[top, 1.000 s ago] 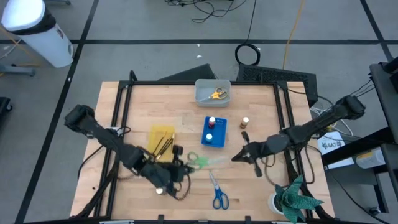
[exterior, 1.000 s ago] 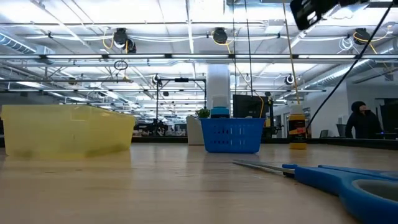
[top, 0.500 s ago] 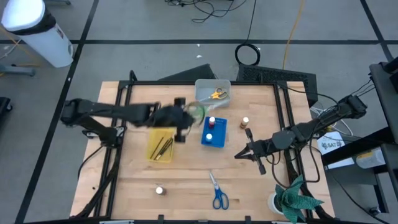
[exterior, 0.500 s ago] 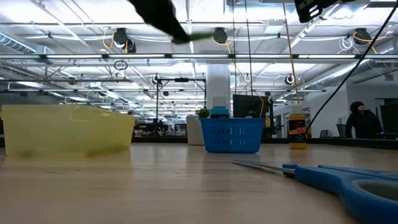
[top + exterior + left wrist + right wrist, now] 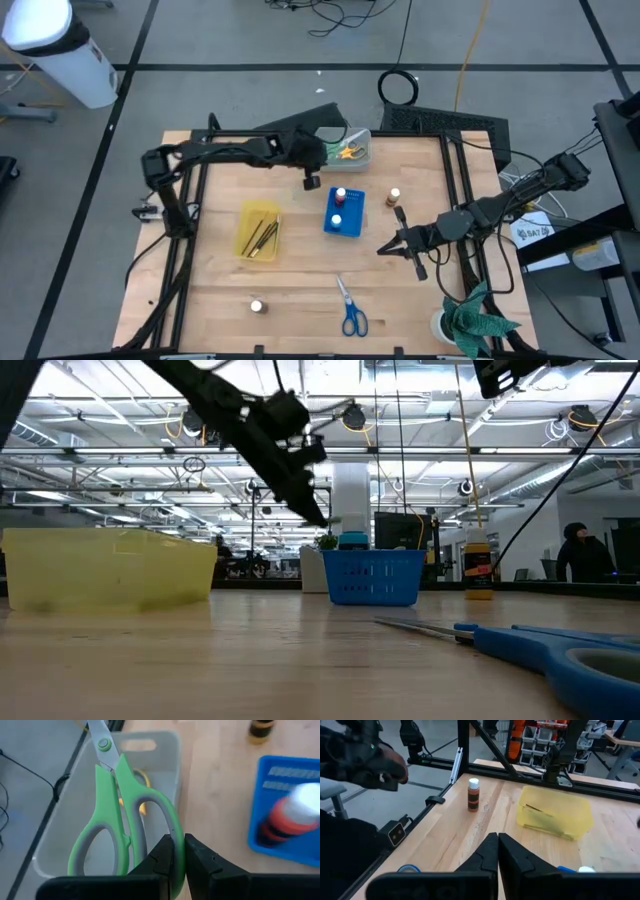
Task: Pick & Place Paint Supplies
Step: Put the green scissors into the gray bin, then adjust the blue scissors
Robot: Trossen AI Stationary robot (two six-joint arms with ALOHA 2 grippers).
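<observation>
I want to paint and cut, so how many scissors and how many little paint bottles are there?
Scissors: 3 (green scissors in the left gripper, yellow scissors in the grey bin, blue scissors on the table)
Paint bottles: 4 (two in the blue tray, two on the table)
Total: 7

grey bin [image 5: 343, 147] — left arm [image 5: 240, 152] stretched over its near-left approach, yellow scissors [image 5: 349, 152] inside | centre: blue tray [image 5: 344, 212] and yellow tray [image 5: 259, 231] with bare wood between | front: blue scissors [image 5: 350, 310], white-topped bottle [image 5: 257, 307] well apart — right gripper [image 5: 383, 251] beside blue tray
</observation>
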